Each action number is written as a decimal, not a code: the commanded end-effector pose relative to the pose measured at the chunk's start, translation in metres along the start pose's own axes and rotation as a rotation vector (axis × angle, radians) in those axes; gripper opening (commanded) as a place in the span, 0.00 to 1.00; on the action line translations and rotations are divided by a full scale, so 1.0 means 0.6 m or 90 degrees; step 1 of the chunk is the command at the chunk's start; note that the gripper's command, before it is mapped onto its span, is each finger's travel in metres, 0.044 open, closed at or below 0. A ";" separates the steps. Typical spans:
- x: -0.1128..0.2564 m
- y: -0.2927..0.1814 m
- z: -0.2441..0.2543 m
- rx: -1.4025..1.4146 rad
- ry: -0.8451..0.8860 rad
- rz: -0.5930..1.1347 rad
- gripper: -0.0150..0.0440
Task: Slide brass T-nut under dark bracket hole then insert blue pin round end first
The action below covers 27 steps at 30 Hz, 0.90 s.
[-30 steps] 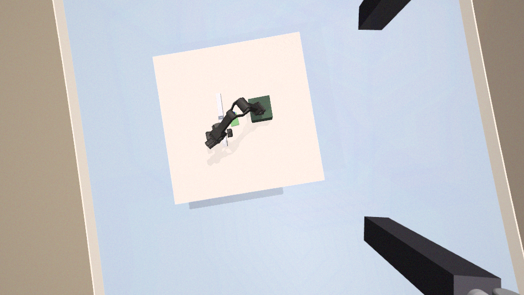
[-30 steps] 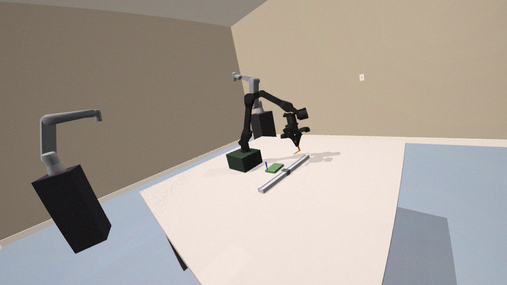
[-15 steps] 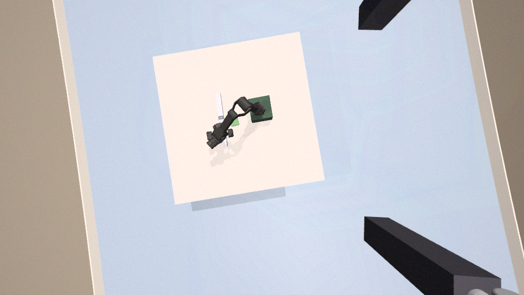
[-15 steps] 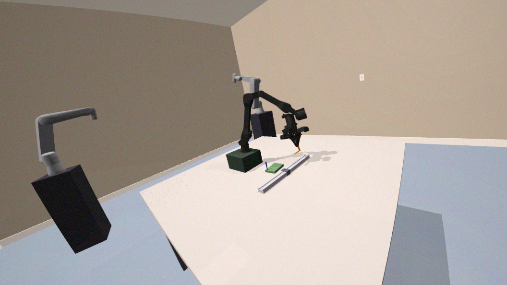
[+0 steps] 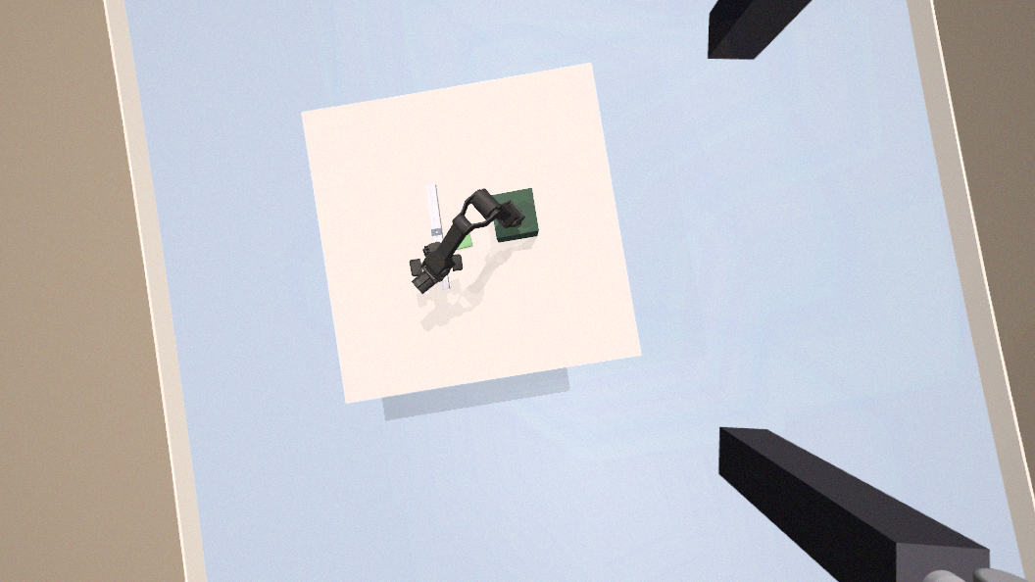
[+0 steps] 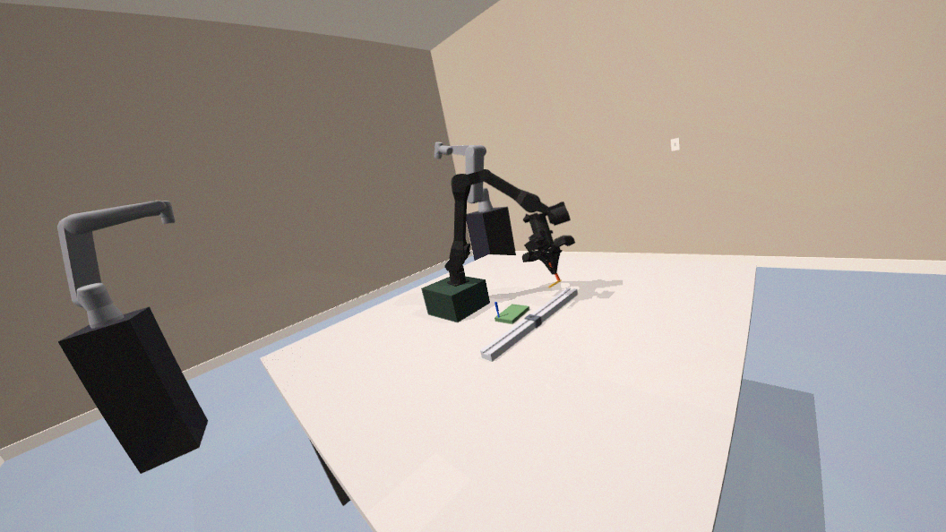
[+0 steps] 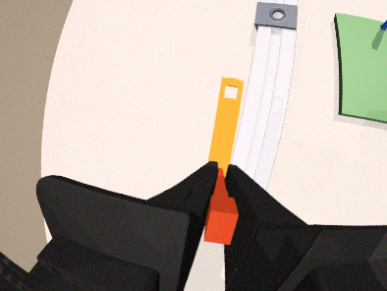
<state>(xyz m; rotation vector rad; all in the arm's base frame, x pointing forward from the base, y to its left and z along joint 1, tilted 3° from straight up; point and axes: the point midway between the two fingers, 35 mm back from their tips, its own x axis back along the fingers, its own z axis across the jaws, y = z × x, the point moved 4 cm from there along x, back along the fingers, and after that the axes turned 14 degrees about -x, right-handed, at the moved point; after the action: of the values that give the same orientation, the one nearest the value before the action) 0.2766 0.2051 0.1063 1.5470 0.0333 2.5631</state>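
Note:
My gripper (image 7: 221, 170) (image 6: 554, 270) is shut on the orange handle (image 7: 221, 218) (image 6: 557, 277) of the brass T-nut (image 7: 225, 125) (image 6: 554, 284). The nut is a long yellow bar with a square hole, held in the air just left of the rail's slot in the wrist view. The aluminum rail (image 7: 262, 98) (image 6: 508, 339) (image 5: 432, 206) lies on the table. The dark bracket (image 7: 265, 19) (image 6: 533, 320) (image 5: 435, 232) with its round hole sits across the rail. The blue pin (image 6: 497, 309) (image 7: 384, 26) leans upright in the green tray (image 7: 360, 74) (image 6: 514, 313) (image 5: 466, 242).
The arm's dark green base block (image 6: 456, 304) (image 5: 517, 217) stands beyond the green tray. The white table's (image 5: 550, 311) (image 6: 595, 423) edges are far from the rail. Two grey arms on black pedestals (image 6: 135, 390) (image 6: 493, 231) stand off the table.

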 end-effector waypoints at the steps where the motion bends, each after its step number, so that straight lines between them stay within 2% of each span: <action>1: 0.001 0.001 -0.003 -0.006 0.013 0.002 0.00; 27: 0.003 0.006 -0.019 -0.024 0.067 0.016 0.00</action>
<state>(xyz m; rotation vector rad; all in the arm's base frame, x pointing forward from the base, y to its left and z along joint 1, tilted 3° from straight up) 0.2673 0.2032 0.1024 1.4314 -0.0097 2.6361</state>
